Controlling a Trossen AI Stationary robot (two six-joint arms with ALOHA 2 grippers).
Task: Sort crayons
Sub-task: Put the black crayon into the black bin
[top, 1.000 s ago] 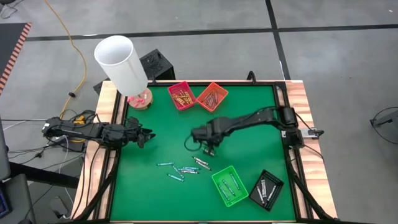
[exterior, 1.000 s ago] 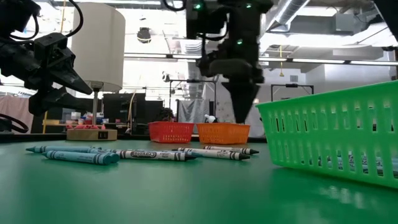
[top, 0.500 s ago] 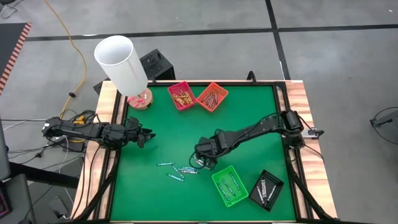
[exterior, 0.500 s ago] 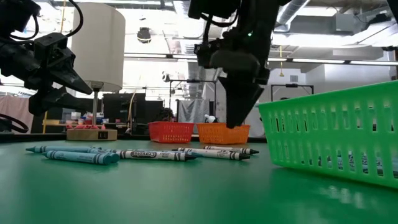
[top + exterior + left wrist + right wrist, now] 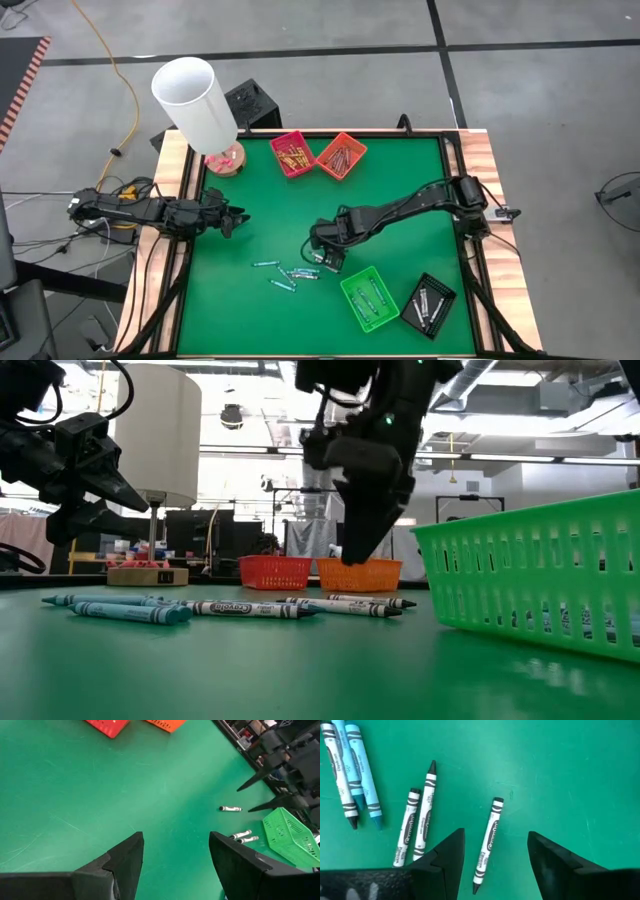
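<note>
While the right tool [image 5: 492, 855] gapes empty, four grey crayons [image 5: 489, 838] beneath, two teal [image 5: 362, 775] (left tool [image 5: 175, 855] parted).

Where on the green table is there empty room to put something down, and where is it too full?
The green mat lies bare between the red tray and orange tray and the open right gripper. Bare too beside the waiting left gripper. Crowded: the loose crayons, green basket and black tray.
</note>
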